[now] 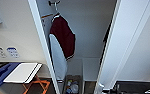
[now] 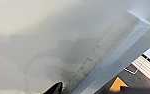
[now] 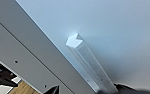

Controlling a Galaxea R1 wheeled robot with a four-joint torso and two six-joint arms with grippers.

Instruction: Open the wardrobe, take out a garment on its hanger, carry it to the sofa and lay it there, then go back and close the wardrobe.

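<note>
Wardrobe (image 1: 121, 40), open: door edges frame the centre of the head view. Lower centre, nearest: bin (image 1: 73, 86) on the wardrobe floor holding mixed small items, too blurred to name. Above, upper centre: maroon jacket (image 1: 63, 37) on white hanger (image 1: 56, 12). Right interior edge: dark garment (image 1: 106, 35), partly hidden. Hand states: both open.

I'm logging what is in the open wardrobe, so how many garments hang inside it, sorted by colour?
Maroon jacket: 1, hanging at the left of the wardrobe.
Dark garment: 1, a sliver showing beside the right door.
Total: 2 garments that can be made out.
</note>
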